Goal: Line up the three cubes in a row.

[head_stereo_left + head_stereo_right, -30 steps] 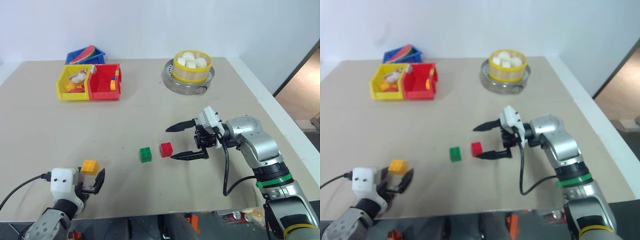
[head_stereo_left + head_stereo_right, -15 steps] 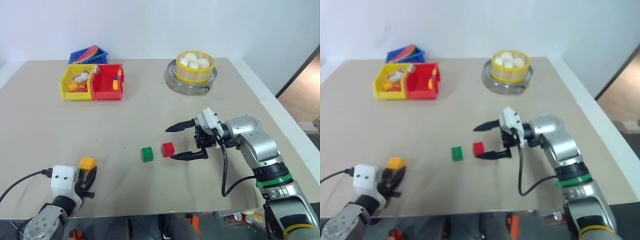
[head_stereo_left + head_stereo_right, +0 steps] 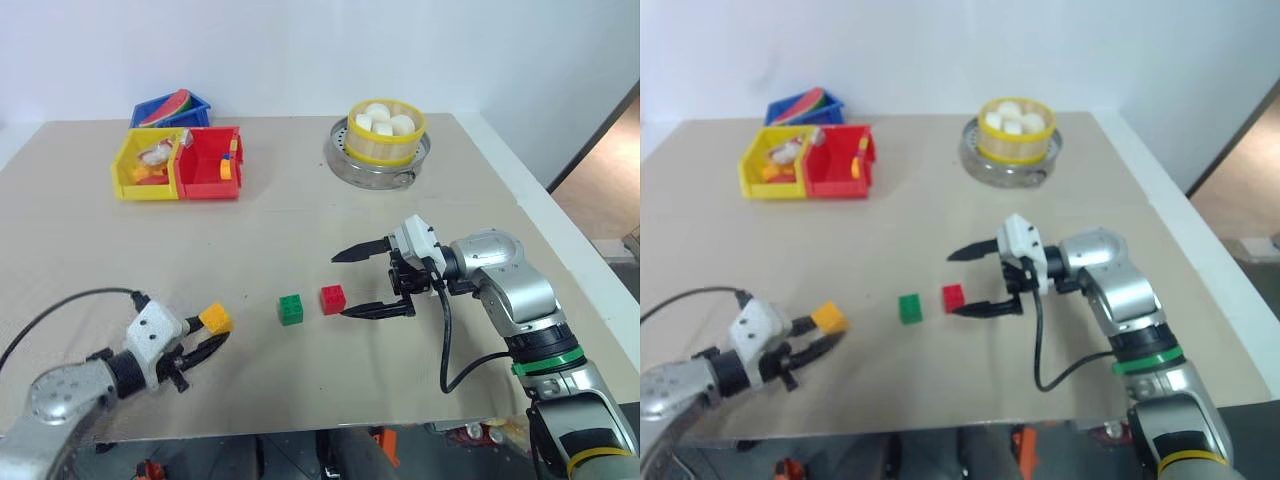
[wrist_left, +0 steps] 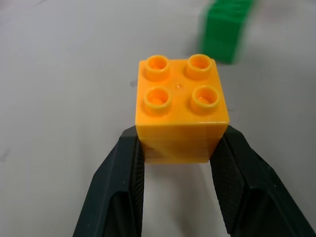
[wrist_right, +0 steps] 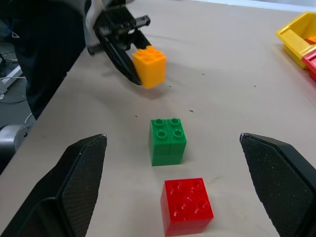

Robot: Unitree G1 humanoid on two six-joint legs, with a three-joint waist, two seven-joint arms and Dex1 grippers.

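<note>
My left gripper is shut on the yellow-orange cube, lifted slightly off the table at the front left. In the left wrist view the cube sits studs-up between both black fingers. The green cube and the red cube rest side by side mid-table, a small gap between them. My right gripper stands open just right of the red cube, holding nothing. The right wrist view shows the red cube, green cube and held orange cube roughly in a line.
Yellow bin, red bin and blue bin sit at the back left. A yellow steamer basket with white buns stands on a metal tray at the back centre. The table's front edge is close to my left arm.
My left gripper shut on the yellow-orange cube, rolled its wrist, lifted the cube and carried it right toward the green cube. The right arm has stayed still.
</note>
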